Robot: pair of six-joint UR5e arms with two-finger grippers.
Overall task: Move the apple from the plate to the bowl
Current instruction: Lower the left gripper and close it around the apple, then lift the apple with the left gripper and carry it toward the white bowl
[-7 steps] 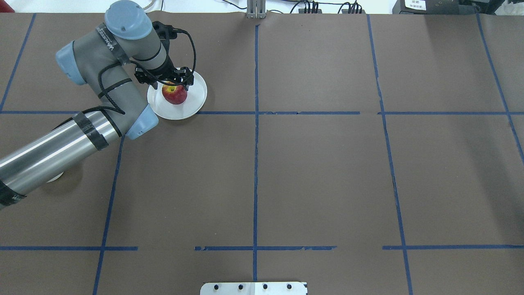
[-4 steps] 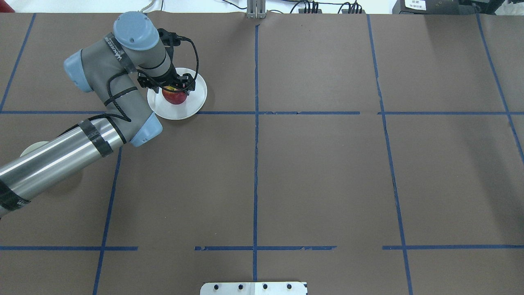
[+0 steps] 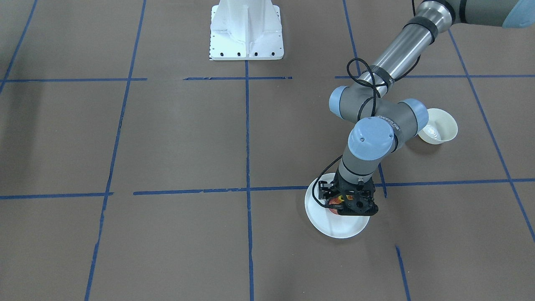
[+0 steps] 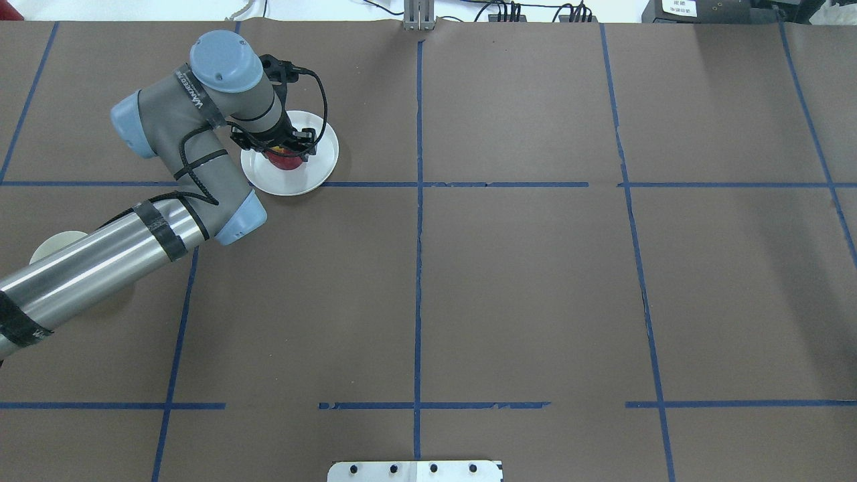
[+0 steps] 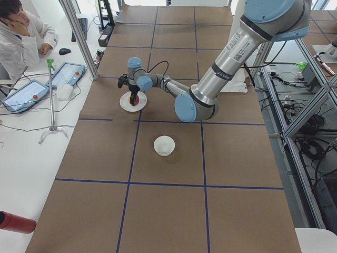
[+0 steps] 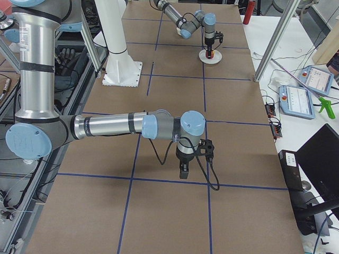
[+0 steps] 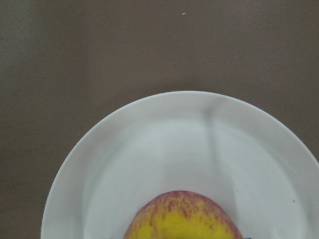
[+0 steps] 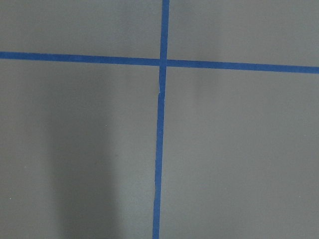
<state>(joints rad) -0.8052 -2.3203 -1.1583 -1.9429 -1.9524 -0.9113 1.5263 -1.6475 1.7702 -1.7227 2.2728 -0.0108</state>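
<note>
The apple (image 4: 286,161) sits on the white plate (image 4: 319,167), near the bench's far edge toward its left corner. The left pincer (image 4: 280,144) is down directly over the apple. The fruit lies under and between its black fingers, so only the red lower flank shows from overhead. Whether those fingers press on the apple or stand just off it, I cannot tell. The small bowl (image 3: 444,124) stands well apart from the plate, nearer the bench's left edge, partly under the left arm. The right pincer (image 6: 183,172) points down over a crossing of blue tape (image 8: 162,62); how far it is open I cannot tell.
</note>
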